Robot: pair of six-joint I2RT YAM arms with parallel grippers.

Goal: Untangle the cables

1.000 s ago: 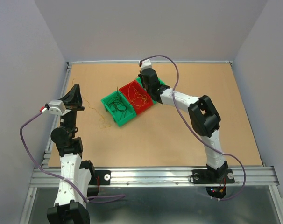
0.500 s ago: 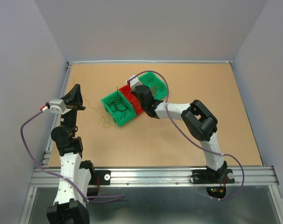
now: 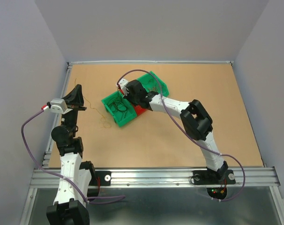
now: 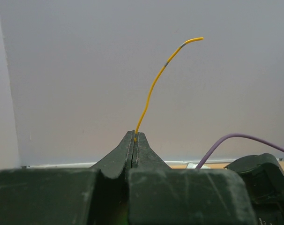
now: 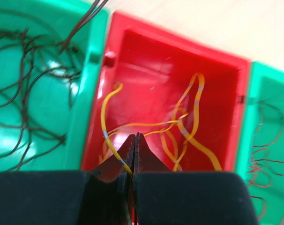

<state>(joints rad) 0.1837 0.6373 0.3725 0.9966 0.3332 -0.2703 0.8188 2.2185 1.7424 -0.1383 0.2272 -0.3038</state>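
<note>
My left gripper [image 3: 77, 89] is raised over the table's left side, shut on a thin orange-yellow cable [image 4: 153, 86] that sticks up from its tips [image 4: 134, 135]. More yellow cable [image 3: 103, 123] lies looped on the table below it. My right gripper [image 3: 137, 101] hangs low over the red bin [image 5: 179, 44]; its jaws [image 5: 134, 137] are shut, with a yellow cable [image 5: 111, 145] pinched between them. Several yellow cables [image 5: 191, 124] lie in the red bin. Dark cables [image 5: 29, 93] fill the left green bin [image 3: 115, 117]. Thin red cables [image 5: 264, 150] lie in the right green bin [image 3: 160, 86].
The three bins stand side by side near the table's middle back. The red bin is mostly hidden under my right arm in the top view. Grey walls enclose the table. A purple cable [image 3: 153, 91] runs along the right arm.
My right arm has swung left from over the back right green bin to over the red bin, uncovering that green bin. The left arm has stayed still.
</note>
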